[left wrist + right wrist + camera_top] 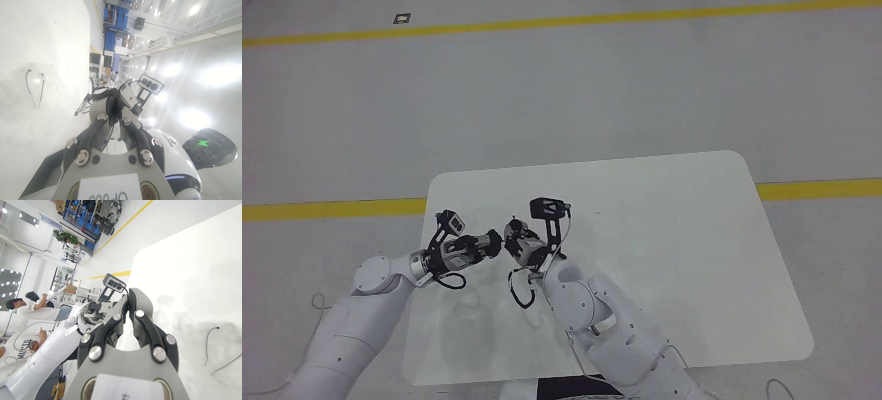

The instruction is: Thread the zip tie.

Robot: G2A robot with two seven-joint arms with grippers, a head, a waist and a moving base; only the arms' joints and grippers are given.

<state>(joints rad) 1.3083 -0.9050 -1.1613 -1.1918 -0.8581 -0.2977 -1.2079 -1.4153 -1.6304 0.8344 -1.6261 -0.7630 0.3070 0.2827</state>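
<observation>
The left gripper (489, 244) and the right gripper (513, 238) meet tip to tip above the left half of the bench (672, 230). They hang a little way in from its left edge and roughly midway between its far and near edges. The left arm comes in over the left edge, and the right arm crosses the near edge.

Each wrist view shows its own jaws drawn together, dark pads facing each other (whether anything thin is pinched between them I cannot tell).

A black zip tie (207, 345) lies curved inside a clear tray (229, 324) that sits flat on the bench. A second zip tie (226, 365) lies beside it in the same tray. Both are loose, off to one side of the grippers and touched by neither.

From the grippers a wide stretch of white surface runs to the rounded right-hand corners, and a narrower strip runs to the far edge.

Beyond the bench is grey floor (642, 90). One yellow line (332, 209) meets the bench at its left side and reappears past its right edge. Another yellow line (542, 22) lies farther off.
</observation>
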